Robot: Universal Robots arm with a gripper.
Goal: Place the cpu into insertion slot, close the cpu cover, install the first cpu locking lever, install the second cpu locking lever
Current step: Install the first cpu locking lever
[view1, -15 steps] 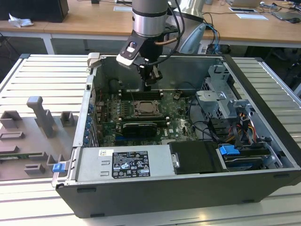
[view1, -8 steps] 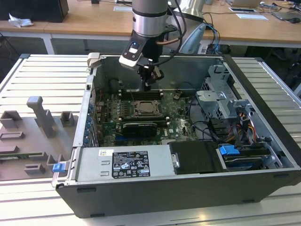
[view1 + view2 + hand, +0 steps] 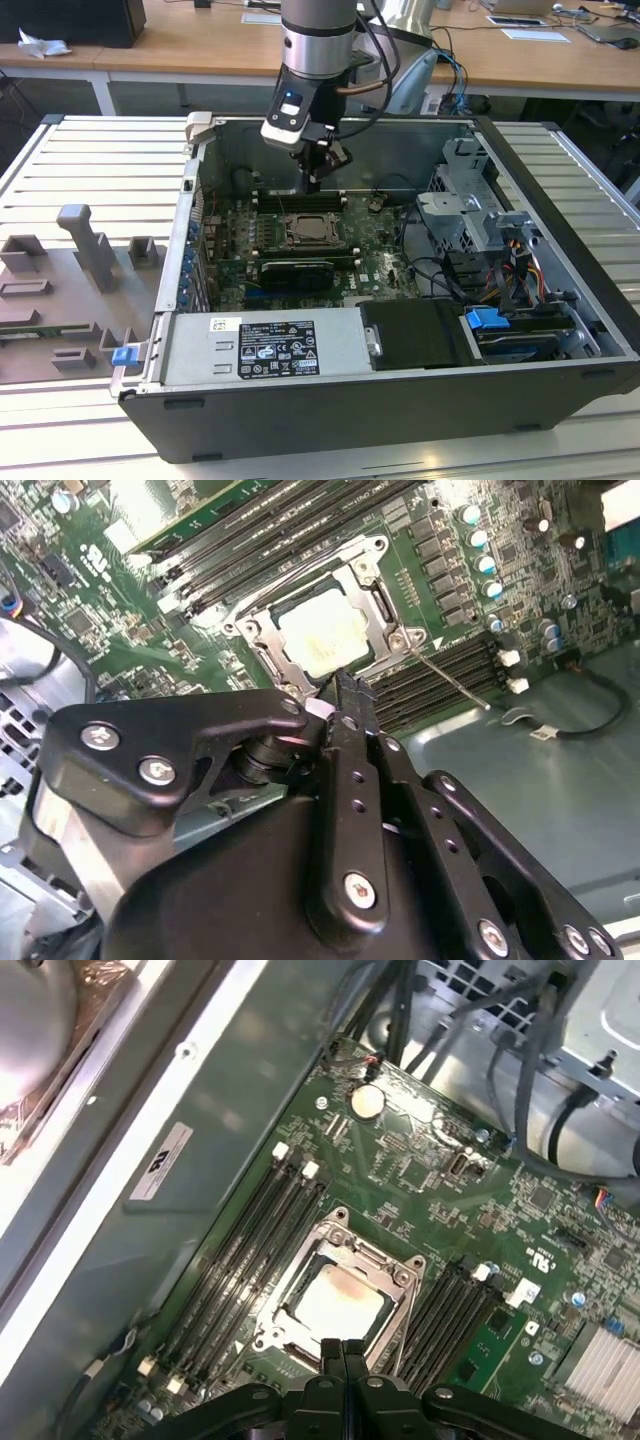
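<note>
Hand (image 3: pixel 345 688) clenched and empty, tips just above the edge of the cpu cover (image 3: pixel 262 632), which looks down over the cpu (image 3: pixel 325 630) seated in the insertion slot (image 3: pixel 312 232); a locking lever (image 3: pixel 450 678) sticks out loose, so the levers seem left to do.

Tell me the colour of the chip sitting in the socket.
The chip is pale silver-beige; the first wrist view shows it best.

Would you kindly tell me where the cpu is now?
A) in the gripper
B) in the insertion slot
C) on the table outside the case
B: the cpu lies in the insertion slot, while the shut gripper holds nothing beside it.
</note>
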